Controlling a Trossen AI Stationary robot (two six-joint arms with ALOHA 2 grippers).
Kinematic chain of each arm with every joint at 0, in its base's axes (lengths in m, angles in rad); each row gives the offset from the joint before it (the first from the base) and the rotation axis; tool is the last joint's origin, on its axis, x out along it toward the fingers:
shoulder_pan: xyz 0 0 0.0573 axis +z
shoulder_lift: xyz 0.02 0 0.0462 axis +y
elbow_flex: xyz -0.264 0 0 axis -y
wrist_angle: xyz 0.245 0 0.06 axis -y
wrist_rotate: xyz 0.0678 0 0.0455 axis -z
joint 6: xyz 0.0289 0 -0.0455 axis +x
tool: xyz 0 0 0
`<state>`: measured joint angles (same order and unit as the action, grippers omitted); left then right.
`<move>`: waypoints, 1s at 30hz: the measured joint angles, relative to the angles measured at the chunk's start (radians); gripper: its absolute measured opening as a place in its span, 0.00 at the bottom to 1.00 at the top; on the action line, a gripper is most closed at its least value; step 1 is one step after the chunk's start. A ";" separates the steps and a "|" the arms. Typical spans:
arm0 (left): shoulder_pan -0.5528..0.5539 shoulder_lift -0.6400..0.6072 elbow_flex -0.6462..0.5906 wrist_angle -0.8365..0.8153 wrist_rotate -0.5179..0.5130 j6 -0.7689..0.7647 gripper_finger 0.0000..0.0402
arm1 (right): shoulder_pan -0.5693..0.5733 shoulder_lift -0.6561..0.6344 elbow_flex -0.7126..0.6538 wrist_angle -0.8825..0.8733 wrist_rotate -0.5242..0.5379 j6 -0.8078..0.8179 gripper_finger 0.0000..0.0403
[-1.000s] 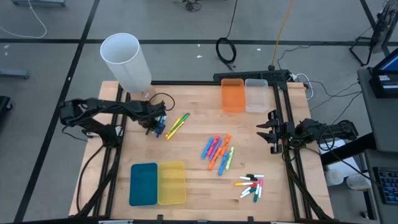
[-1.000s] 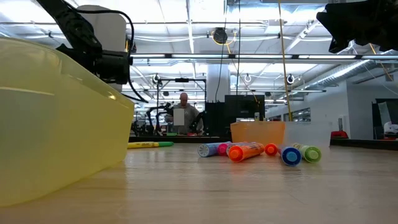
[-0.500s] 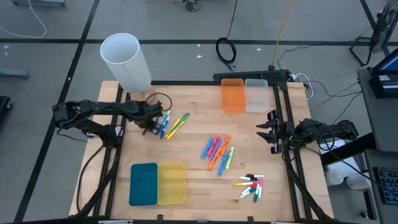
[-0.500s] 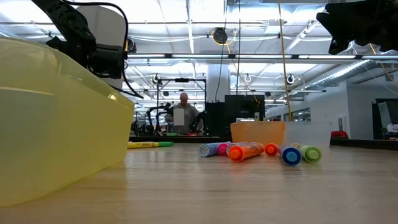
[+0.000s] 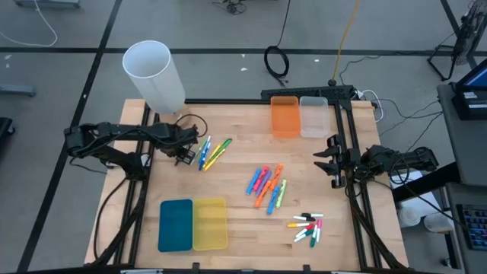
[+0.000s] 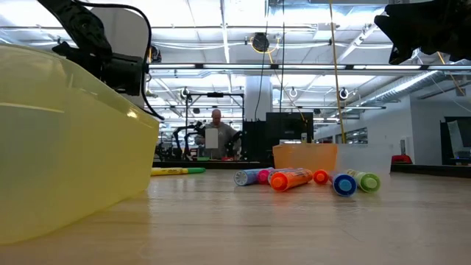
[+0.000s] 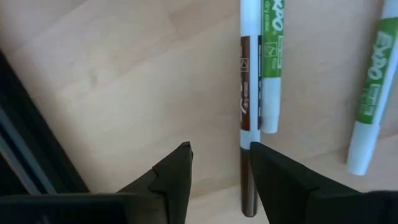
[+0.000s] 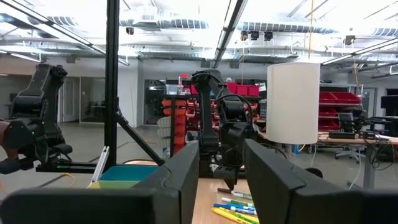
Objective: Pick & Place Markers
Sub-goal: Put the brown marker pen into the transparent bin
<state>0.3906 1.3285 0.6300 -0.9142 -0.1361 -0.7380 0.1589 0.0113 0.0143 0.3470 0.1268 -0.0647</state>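
I count three marker groups in the overhead frame — several pens (image 5: 211, 153), blue, yellow, green and brown, lying parallel left of centre; a mixed highlighter cluster (image 5: 266, 185) at centre; thin white-bodied pens (image 5: 307, 227) fanned out lower right — all flat on the wood.

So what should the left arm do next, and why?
Probably line the left gripper up with the brown marker and close on it. Its jaws stand open and empty, and the thin blue marker lies flat on the wood beside the yellow and green markers. The brown marker at the left gripper's fingers looks like the next stop. The right gripper waits at the right edge.
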 joint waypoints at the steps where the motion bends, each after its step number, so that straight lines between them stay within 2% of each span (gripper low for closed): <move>1: 0.000 0.000 0.000 0.000 0.001 0.002 0.40 | 0.000 0.000 0.000 0.000 0.000 0.000 0.29; 7: 0.001 0.000 0.000 0.001 0.022 0.018 0.37 | 0.000 0.000 0.000 0.000 0.000 0.000 0.29; 27: 0.001 0.000 0.000 0.003 0.032 0.058 0.37 | 0.000 0.000 0.000 0.000 0.001 -0.001 0.29; 30: 0.001 -0.001 -0.021 0.059 0.034 0.058 0.37 | 0.000 0.000 0.000 0.000 0.001 0.000 0.29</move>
<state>0.3912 1.3273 0.6091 -0.8555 -0.1021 -0.6800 0.1589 0.0113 0.0142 0.3470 0.1277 -0.0650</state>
